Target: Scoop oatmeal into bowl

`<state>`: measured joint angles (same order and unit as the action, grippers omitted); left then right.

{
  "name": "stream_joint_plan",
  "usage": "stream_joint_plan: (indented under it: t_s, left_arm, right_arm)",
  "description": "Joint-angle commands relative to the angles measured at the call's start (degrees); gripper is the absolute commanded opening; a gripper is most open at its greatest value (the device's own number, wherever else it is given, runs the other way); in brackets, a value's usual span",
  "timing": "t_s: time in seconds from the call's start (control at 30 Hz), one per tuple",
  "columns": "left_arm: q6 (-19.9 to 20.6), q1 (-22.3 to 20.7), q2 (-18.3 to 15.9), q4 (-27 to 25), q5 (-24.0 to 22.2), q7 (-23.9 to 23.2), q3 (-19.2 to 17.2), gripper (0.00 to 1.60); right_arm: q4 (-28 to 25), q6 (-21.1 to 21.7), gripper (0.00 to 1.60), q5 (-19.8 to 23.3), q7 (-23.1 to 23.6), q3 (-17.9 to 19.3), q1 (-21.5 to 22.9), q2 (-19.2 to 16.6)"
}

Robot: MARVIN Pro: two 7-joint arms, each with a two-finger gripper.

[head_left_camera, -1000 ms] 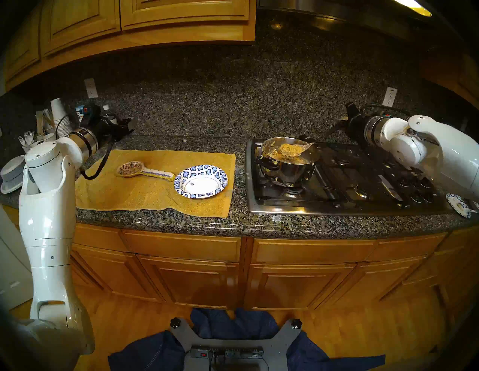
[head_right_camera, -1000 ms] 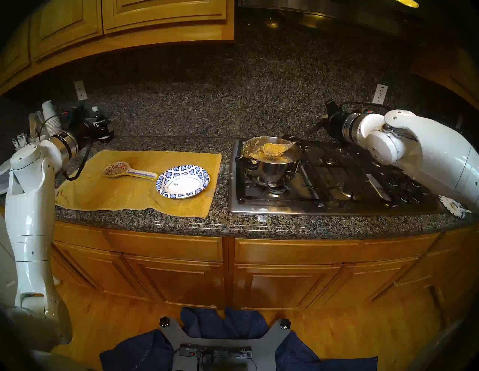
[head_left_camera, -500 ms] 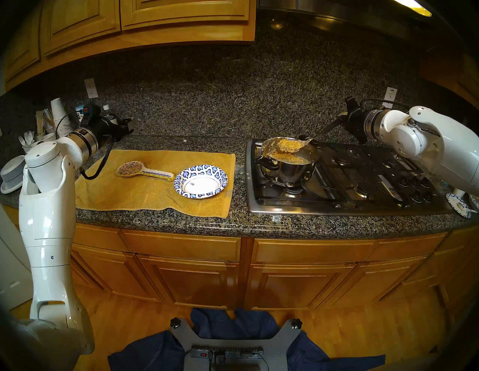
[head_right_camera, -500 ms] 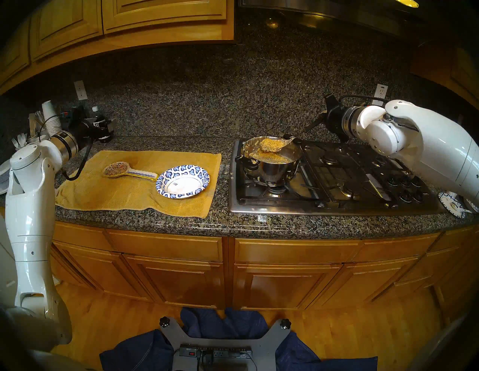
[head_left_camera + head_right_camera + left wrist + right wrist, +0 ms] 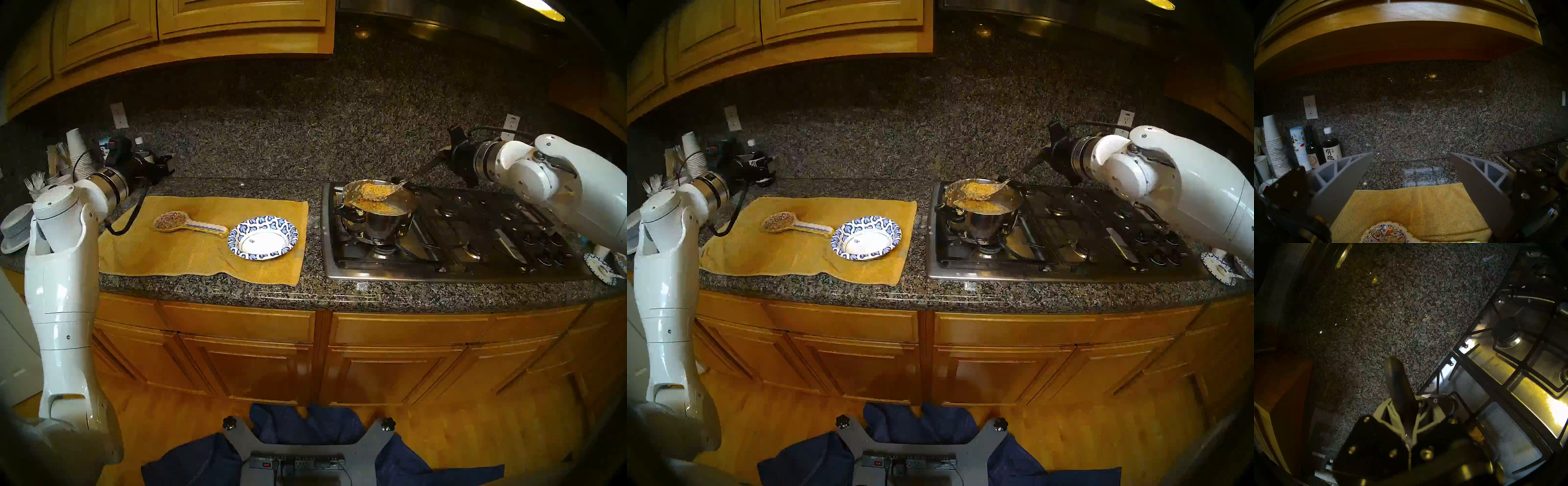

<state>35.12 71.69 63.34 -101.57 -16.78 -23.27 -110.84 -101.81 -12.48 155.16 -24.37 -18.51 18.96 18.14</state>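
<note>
Two grippers, one of them idle: at far left the left gripper [image 5: 1411, 171] hangs over the back edge of the yellow towel [image 5: 190, 251] with its fingers [image 5: 1342, 183] spread wide and nothing between them; its view cuts off the painted spoon rest [image 5: 190, 224] at the bottom edge and does not reach the bowl [image 5: 263, 237], which sits empty on the towel's right part; further right the steel pot [image 5: 376, 210] stands on the stove [image 5: 458, 237] with oatmeal [image 5: 373, 192] heaped on a spoon [image 5: 390, 191] above it and more lying below; the right gripper [image 5: 449, 157] is clamped on the spoon's dark handle. The heap looks full, so in my judgement a tilt or jerk on the way across bare counter could drop clumps short of the bowl; the light paper bowl could also slide if nudged. The right wrist view shows mainly granite and grates; the spoon's load is hidden there behind the gripper.
</note>
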Motion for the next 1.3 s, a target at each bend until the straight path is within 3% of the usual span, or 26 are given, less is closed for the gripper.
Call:
stream_joint_plan:
  t_s: [0.0,1.27]
  left_arm:
    - [-0.92,-1.86,-0.44,-1.59,-0.24,-0.11,-0.21,1.6]
    - [-0.93,-1.81,-0.55,-1.59,-0.4,0.01,-0.15,1.6]
  right_arm:
    - [0.38,0.28,0.0,-0.35,0.43,2.61,3.18,-0.21]
    - [0.64,1.15,0.0,0.61,0.06,2.89,3.84,0.41]
